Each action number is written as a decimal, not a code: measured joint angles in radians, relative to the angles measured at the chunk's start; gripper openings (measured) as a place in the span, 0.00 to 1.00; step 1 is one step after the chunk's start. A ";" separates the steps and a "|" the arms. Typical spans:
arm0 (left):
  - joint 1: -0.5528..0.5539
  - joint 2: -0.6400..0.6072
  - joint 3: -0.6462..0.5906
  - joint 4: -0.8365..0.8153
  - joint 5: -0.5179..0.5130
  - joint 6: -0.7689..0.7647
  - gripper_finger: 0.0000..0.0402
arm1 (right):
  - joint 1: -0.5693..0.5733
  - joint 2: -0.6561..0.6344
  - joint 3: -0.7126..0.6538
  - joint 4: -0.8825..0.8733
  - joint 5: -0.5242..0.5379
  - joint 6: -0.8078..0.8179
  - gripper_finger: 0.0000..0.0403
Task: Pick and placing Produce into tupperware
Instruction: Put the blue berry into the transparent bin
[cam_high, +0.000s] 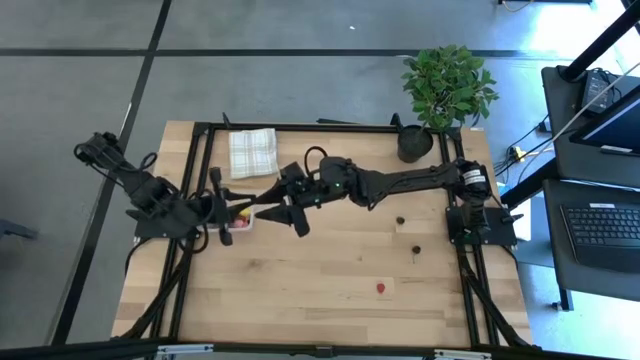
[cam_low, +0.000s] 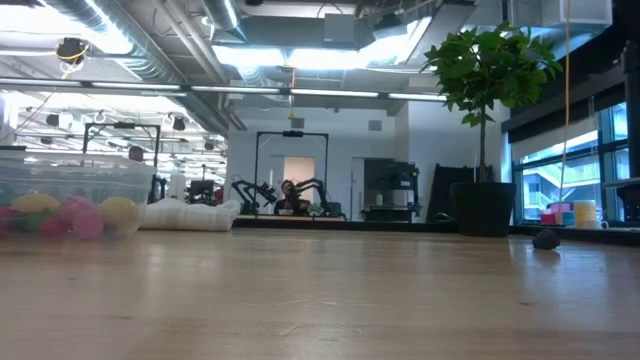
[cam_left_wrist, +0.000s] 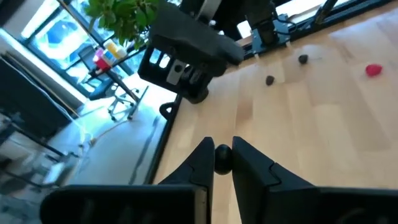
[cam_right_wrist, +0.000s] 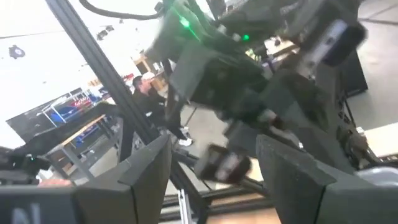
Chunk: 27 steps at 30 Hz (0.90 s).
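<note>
High view first: my left gripper (cam_high: 226, 228) sits at the centre-left of the frame, right over the tupperware (cam_high: 241, 216), and my right gripper (cam_high: 290, 213) hangs just beside it on the other side of that little clear box. Close quarters here!

Left wrist view now, and there it is: a small dark cherry (cam_left_wrist: 222, 158) pinched tight between my two left fingers (cam_left_wrist: 200, 163), lower middle of the frame, wooden table (cam_left_wrist: 298, 124) beneath. Beyond it, two more dark cherries (cam_left_wrist: 270, 80) lie upper right on the boards, with a red strawberry piece (cam_left_wrist: 373, 70) at the far right edge.

Over on the right wrist view, my right fingers (cam_right_wrist: 149, 165) stand wide apart with nothing between them; behind them is dark arm hardware, blurred enough that I can't make out much else, though a person (cam_right_wrist: 149, 93) stands in the room beyond.

Low view: the tupperware shows at the left edge, clear-walled, with yellow lemon pieces (cam_low: 118, 212) and pink fruit (cam_low: 78, 218) already inside. A white cloth (cam_low: 190, 214) lies just beside it, and the potted plant (cam_low: 487, 120) rises on the right, a lone dark cherry near its pot.

From above again, the loose fruit sits right of centre: two dark cherries, well apart from the container, and the red piece lower middle. The checked cloth lies in the upper middle, the plant at the upper right corner of the table.
</note>
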 joint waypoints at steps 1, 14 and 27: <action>-0.005 -0.008 0.000 -0.015 0.000 -0.024 0.07 | -0.006 0.000 0.000 -0.012 -0.012 0.000 0.59; -0.022 -0.052 0.000 -0.289 0.014 -0.373 0.08 | -0.060 0.000 -0.001 -0.314 -0.028 -0.055 0.59; 0.024 -0.049 0.000 -0.672 0.208 -0.896 0.07 | -0.064 0.000 -0.002 -0.422 -0.001 -0.077 0.59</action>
